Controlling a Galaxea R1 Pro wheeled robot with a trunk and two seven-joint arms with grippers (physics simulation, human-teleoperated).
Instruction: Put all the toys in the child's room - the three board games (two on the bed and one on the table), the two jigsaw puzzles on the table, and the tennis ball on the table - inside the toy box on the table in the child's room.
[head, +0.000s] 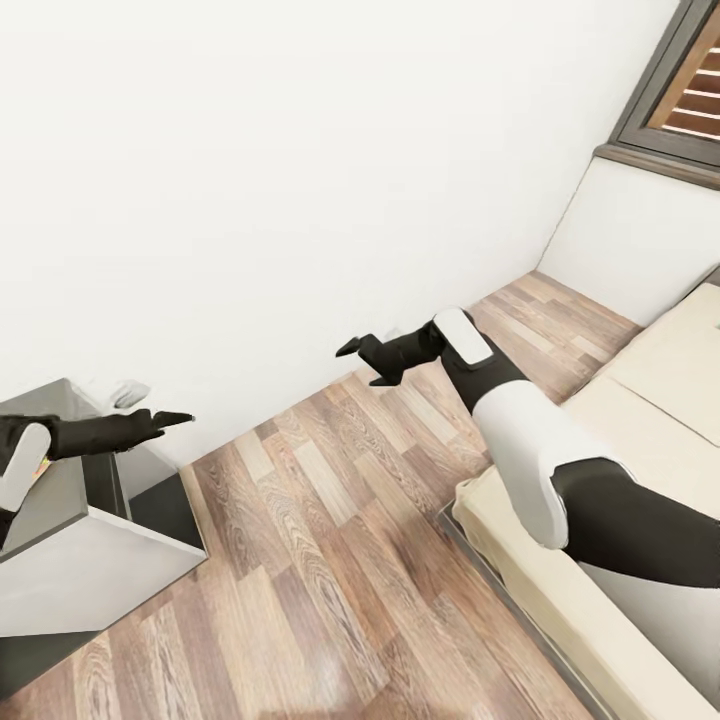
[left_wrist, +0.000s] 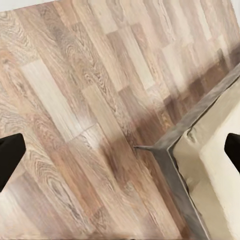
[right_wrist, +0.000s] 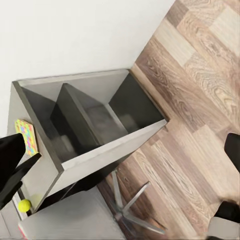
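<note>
**Between bed and desk: hands empty, most of the job judged undone**

Stands on the wood floor (head: 330, 560) between the bed (head: 660, 400) and the dark grey cabinet (head: 70, 500), facing a bare white wall (head: 300, 150). Carries nothing. Holds the left gripper (left_wrist: 120, 155) over the floor and the bed's corner with jaws spread wide and nothing between them. Holds the right gripper (right_wrist: 122, 155) just as wide open and empty, aimed down at the cabinet's open compartments.

Picks out, through the right wrist camera, a jigsaw puzzle (right_wrist: 26, 135) lying flat on the pale top of the cabinet. Picks out the tennis ball (right_wrist: 23, 205) too, resting further along the same top, apart from the puzzle. Finds no tray wall around either, so counts both as probably not yet boxed. Cannot say how the board games, the second puzzle or the toy box stand. Finds no game on the stretch of mattress in the head view.

Has a fair band of free floor down the middle, but little slack at the sides. Needs care at the cabinet's corner, close under the left arm. Needs the same at the bed's grey frame edge, close below the right forearm. Should also mind the chair base (right_wrist: 131, 212) by the cabinet — its splayed legs look a likely snag for the wheels when turning toward the table.
</note>
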